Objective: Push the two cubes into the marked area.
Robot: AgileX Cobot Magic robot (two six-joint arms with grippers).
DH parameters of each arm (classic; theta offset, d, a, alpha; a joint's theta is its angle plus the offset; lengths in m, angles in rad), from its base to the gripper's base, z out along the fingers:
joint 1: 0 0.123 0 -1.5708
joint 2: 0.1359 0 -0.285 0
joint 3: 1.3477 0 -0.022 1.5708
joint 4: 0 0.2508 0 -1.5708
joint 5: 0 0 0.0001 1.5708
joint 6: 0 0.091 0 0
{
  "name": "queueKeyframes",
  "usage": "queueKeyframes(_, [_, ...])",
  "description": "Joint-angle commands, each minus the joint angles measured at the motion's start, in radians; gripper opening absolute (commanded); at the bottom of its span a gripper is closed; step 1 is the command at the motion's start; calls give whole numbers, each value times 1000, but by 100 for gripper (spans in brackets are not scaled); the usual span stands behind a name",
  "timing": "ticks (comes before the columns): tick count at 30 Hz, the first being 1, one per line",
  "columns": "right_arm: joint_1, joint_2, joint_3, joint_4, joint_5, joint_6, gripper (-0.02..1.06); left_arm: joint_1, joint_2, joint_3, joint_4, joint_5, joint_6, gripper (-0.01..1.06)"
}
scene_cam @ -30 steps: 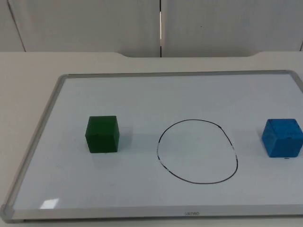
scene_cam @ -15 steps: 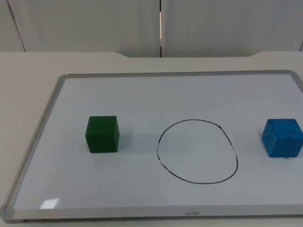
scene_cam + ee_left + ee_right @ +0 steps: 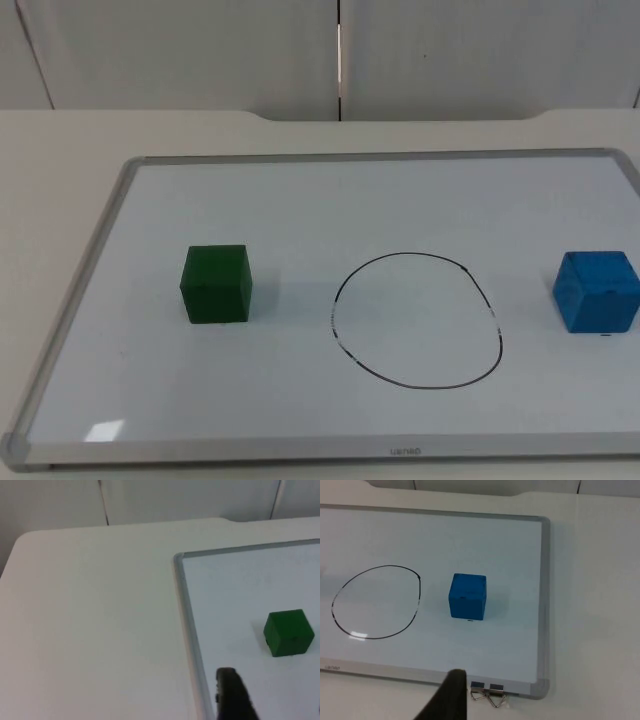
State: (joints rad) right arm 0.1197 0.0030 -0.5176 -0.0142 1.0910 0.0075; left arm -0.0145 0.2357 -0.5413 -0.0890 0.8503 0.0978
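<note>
Green cube (image 3: 216, 284): left of drawn circle (image 3: 417, 319), apart.
Blue cube (image 3: 597, 291): right of circle.
Whiteboard (image 3: 300, 200): on tabletop (image 3: 60, 170).
Left gripper (image 3: 235, 695), right gripper (image 3: 447, 697): fingers' opening could not be told.

2 cubes (1 green cube (image 3: 216, 284), 1 blue cube (image 3: 597, 291)), 1 drawn circle (image 3: 417, 319), 1 whiteboard (image 3: 300, 200).

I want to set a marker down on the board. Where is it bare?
Bare whiteboard lies behind the drawn circle, between it and the green cube, and between it and the blue cube. Nothing is crowded.
</note>
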Motion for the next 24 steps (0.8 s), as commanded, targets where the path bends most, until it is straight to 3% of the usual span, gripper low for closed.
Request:
queueKeyframes(1, [-4, -3, 3, -6, -12, 0, 105, 4, 19, -7, -60, -60, 62, 31])
queueKeyframes(5, [-4, -3, 3, -6, -12, 0, 105, 4, 72, -7, -200, -123, 188, 15])
queueKeyframes(10, [-4, -3, 3, -6, -12, 0, 105, 4, 158, -7, -350, -134, 360, 1])
queueKeyframes(24, [-4, -3, 3, -6, -12, 0, 105, 4, 496, -7, -700, -161, 681, 0])
